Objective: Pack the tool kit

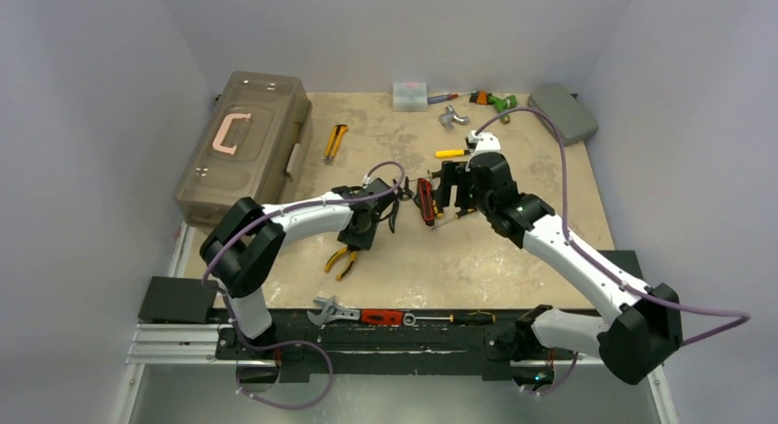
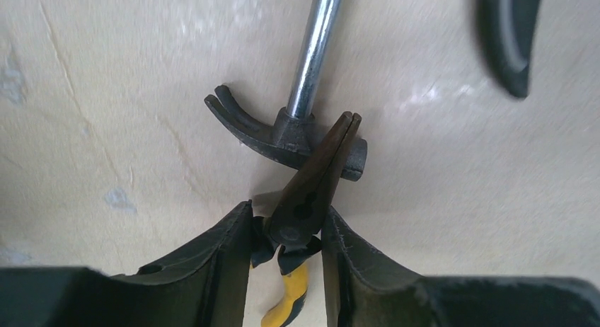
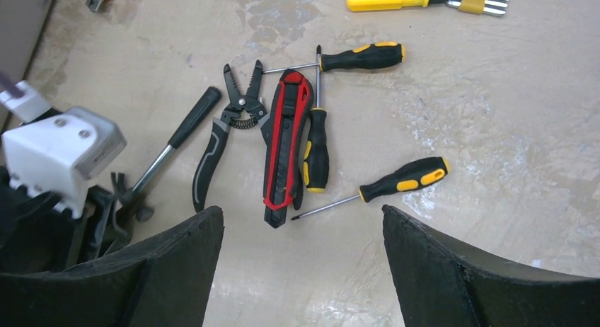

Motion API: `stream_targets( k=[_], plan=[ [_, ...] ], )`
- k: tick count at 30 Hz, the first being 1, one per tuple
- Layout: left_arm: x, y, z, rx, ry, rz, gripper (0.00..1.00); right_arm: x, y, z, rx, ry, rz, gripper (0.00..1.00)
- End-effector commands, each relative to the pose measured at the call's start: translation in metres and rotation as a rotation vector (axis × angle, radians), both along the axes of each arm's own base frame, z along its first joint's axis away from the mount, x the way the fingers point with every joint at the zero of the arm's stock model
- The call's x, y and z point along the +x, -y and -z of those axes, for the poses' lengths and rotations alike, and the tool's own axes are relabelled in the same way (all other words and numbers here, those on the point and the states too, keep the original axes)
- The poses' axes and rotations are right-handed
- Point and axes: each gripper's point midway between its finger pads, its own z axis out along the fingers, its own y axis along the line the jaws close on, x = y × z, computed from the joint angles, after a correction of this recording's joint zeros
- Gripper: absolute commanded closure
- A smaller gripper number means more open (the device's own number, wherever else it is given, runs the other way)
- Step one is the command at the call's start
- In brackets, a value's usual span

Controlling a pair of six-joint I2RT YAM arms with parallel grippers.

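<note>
the left gripper (image 2: 286, 222) pinches the yellow-handled pliers (image 2: 309, 196) near their pivot, probably to carry them to the closed toolbox (image 1: 243, 149) (far-left corner), while the right gripper (image 3: 301, 217) hangs spread above the screwdrivers (image 3: 403, 184).

Grey case (image 1: 562, 112), clear box (image 1: 409, 95)

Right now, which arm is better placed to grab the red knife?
Right. The right end effector is open and faces the knife, which sits near the centre of its wrist view. The left end effector is shut on pliers, so it is busy.
</note>
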Motion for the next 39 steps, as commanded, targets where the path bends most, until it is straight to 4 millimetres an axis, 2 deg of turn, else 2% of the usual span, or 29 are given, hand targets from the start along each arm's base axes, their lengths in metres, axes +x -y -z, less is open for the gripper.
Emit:
stream_targets(
  k=[1,4,9,13,17,19,21,24,26,29,31,34,37,39],
  plan=[
    [0.021,0.014,0.022,0.017,0.021,-0.011,0.92,-0.011,0.016,-0.019,0.03,0.068,0.044,0.2],
    [0.037,0.034,0.02,-0.022,0.042,0.008,0.96,-0.022,0.022,-0.028,0.057,0.095,0.052,0.21],
    [0.064,0.081,0.008,-0.141,0.049,0.034,0.96,-0.031,0.038,-0.033,0.057,0.137,0.098,0.21],
    [0.08,0.12,-0.004,-0.263,0.05,0.046,0.94,-0.033,0.042,-0.035,0.067,0.158,0.109,0.21],
    [0.097,0.143,-0.022,-0.322,0.069,0.056,0.92,-0.036,0.04,-0.034,0.099,0.161,0.111,0.21],
    [0.1,0.146,-0.035,-0.319,0.072,0.064,0.81,-0.037,0.038,-0.031,0.109,0.151,0.101,0.2],
    [0.101,0.144,-0.056,-0.325,0.093,0.073,0.6,-0.038,0.035,-0.03,0.116,0.143,0.087,0.17],
    [0.101,0.127,-0.094,-0.318,0.153,0.062,0.35,-0.04,0.032,-0.031,0.136,0.14,0.081,0.15],
    [0.1,0.11,-0.117,-0.305,0.181,0.049,0.25,-0.04,0.028,-0.035,0.166,0.152,0.069,0.15],
    [0.096,0.077,-0.153,-0.248,0.226,0.021,0.05,-0.04,0.018,-0.04,0.227,0.164,0.043,0.07],
    [0.095,0.054,-0.178,-0.24,0.257,-0.004,0.03,-0.039,0.008,-0.042,0.282,0.165,0.017,0.01],
    [0.094,0.017,-0.213,-0.264,0.303,-0.048,0.03,-0.038,-0.015,-0.043,0.369,0.15,-0.053,0.01],
    [0.095,-0.032,-0.247,-0.263,0.381,-0.113,0.03,-0.03,-0.039,-0.04,0.44,0.097,-0.103,0.01],
    [0.099,-0.067,-0.264,-0.253,0.413,-0.167,0.02,-0.025,-0.057,-0.041,0.483,0.069,-0.151,0.01]
  ],
)
